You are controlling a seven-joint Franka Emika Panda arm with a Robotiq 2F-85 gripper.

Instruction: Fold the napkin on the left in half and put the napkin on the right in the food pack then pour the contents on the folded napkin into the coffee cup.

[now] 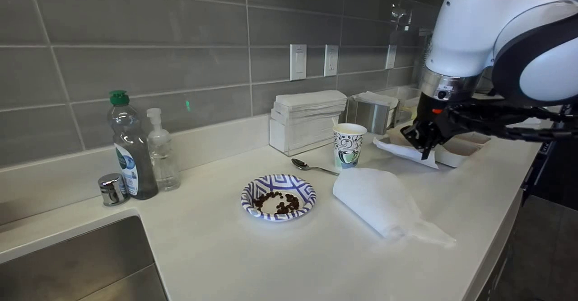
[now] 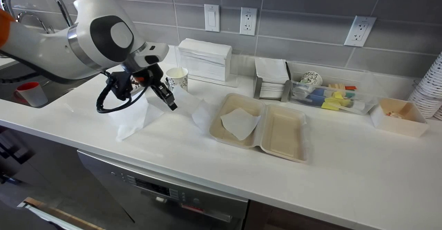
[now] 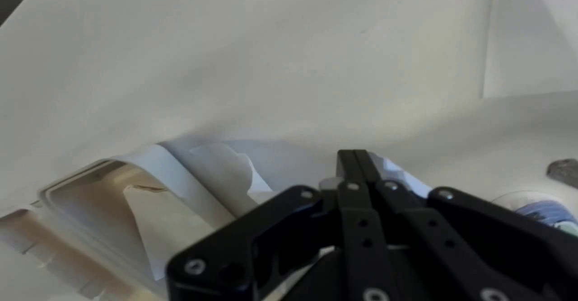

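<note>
A white napkin lies loosely folded over on the counter; it also shows in the wrist view. The open beige food pack holds a white napkin piece in its left half. More white napkin stands against the pack's outer side; I cannot tell whether the two are joined. The patterned paper coffee cup stands upright behind the folded napkin. Dark beans lie in a blue-and-white paper bowl. My gripper is shut on the edge of the napkin standing against the pack, above the counter between folded napkin and pack.
A spoon lies between bowl and cup. A napkin stack, a steel napkin holder and a clear bin stand along the wall. Soap bottles stand by the sink. A small box stands farther along.
</note>
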